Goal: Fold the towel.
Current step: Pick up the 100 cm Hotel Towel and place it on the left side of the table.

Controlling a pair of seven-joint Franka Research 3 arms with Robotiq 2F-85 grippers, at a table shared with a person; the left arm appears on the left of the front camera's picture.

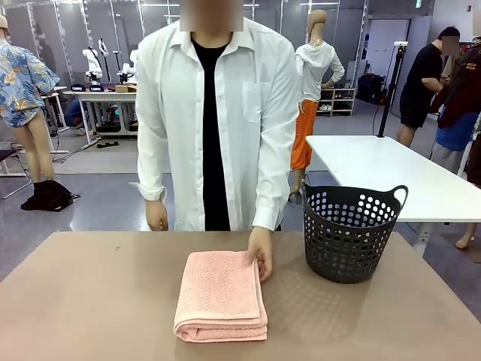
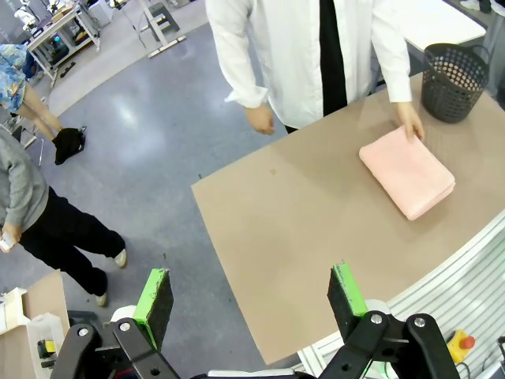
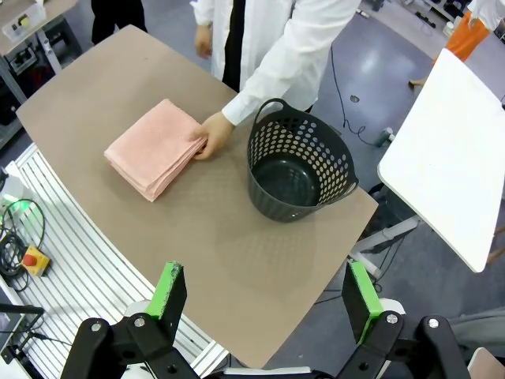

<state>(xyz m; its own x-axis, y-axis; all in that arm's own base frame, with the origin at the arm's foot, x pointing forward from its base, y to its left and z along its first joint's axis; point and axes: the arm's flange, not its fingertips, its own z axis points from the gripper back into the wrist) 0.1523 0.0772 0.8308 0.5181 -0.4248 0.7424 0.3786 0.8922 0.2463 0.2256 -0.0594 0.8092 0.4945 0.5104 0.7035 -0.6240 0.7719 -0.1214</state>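
The salmon-pink towel [image 1: 222, 295] lies folded into a thick rectangle on the brown table, its layered edge facing me. A person in a white shirt rests one hand [image 1: 261, 259] on the towel's far right corner. That same towel [image 2: 408, 172] sits far off in the left wrist view, well beyond my left gripper [image 2: 251, 300], which is open and holds nothing. High over the table's near side my right gripper [image 3: 267, 298] is open too, with the towel [image 3: 155, 148] far ahead to its left.
A black perforated basket [image 1: 350, 232] stands upright and holds nothing, to the right of the towel [image 3: 298, 167]. The brown table [image 1: 98, 301] has bare room to the left and in front. A white table [image 1: 391, 169] stands behind on the right.
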